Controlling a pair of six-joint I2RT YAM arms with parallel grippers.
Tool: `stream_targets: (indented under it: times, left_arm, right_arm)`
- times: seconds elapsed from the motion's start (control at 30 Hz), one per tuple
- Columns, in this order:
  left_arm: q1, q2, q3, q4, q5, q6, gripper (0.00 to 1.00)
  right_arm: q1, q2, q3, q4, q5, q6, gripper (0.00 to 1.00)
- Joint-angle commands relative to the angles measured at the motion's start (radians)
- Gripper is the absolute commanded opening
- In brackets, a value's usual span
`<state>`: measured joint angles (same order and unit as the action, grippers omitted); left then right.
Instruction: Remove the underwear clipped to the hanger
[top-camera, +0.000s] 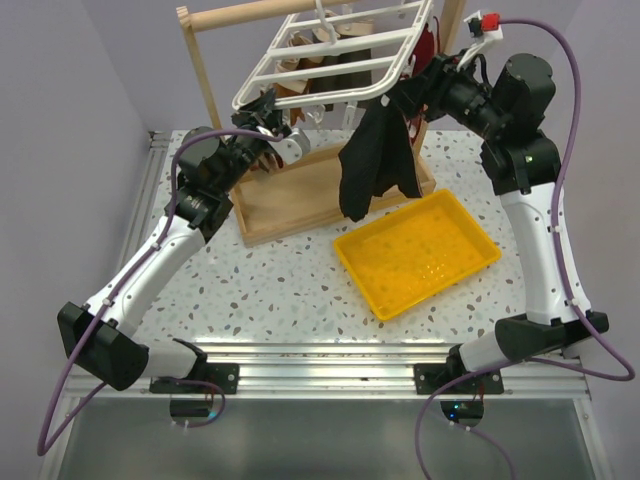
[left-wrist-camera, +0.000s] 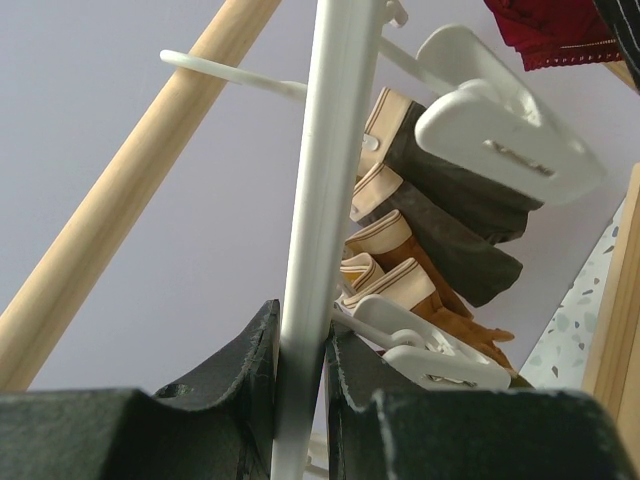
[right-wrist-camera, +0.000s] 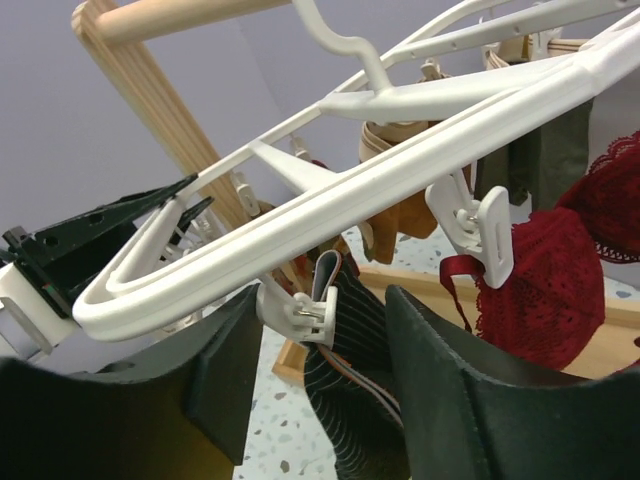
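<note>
Black underwear (right-wrist-camera: 345, 410) is hanging straight down from a clip (right-wrist-camera: 310, 315) on the white hanger (right-wrist-camera: 330, 215), sitting between the half-open jaws of your right gripper (right-wrist-camera: 322, 330), probably untouched. Your left gripper (left-wrist-camera: 300, 360) is clamping the hanger's rail.

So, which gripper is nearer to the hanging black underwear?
Right. The right gripper is at the black underwear's top clip, jaws open on either side. The left gripper is shut on the hanger rim further left, apart from that fabric.
</note>
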<state>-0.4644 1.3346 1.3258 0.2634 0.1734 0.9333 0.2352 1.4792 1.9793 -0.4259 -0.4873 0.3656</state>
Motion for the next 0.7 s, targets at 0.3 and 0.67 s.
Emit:
stream_targets:
  times: [0.3,0.67]
  left_arm:
    - [0.027,-0.023,-0.014,0.054,-0.049,-0.137,0.09]
    - [0.026,-0.021,-0.016,0.056,-0.046,-0.145,0.09]
  right_arm:
    - [0.0,0.003,0.033,0.021,0.061,0.006,0.56]
    - [-0.002,0.0,0.038,0.024,0.046,-0.016,0.23]
